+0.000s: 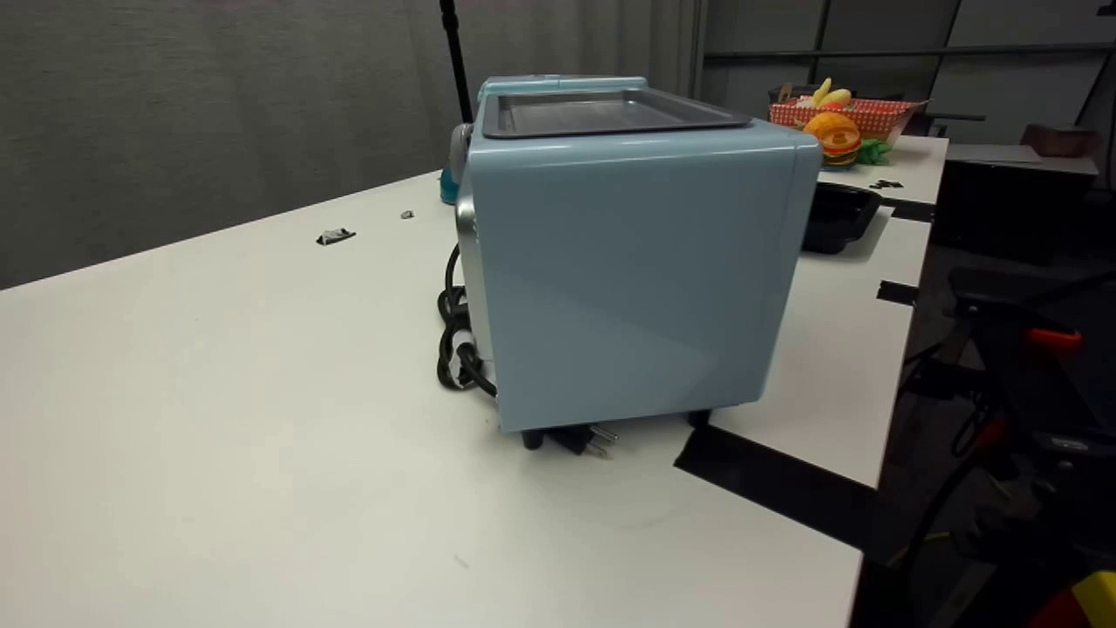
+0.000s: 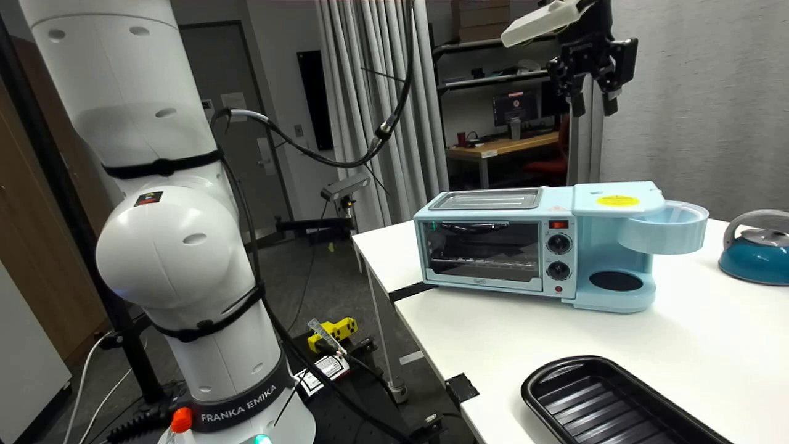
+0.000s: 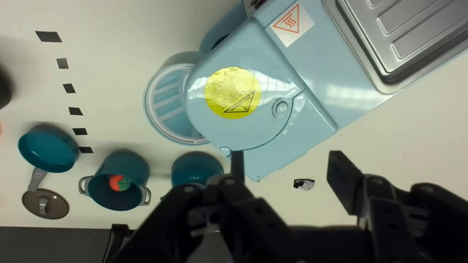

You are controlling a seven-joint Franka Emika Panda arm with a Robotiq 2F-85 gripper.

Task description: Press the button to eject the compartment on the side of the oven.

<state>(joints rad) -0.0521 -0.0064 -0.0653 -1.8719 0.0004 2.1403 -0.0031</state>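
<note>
Well below the tool, spread wide and empty, the oven stands on the tabletop, its long axis level, the side compartment at the end judged nearest the tool.

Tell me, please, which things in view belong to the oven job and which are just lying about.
For the job:
oven
round compartment at its side
gripper, open, apart from the oven
button, though I can't tell which small part it is

Just lying about:
black ribbed tray
teal kettle
two-handled teal pot
teal pan
round lid
red-checked basket
</note>
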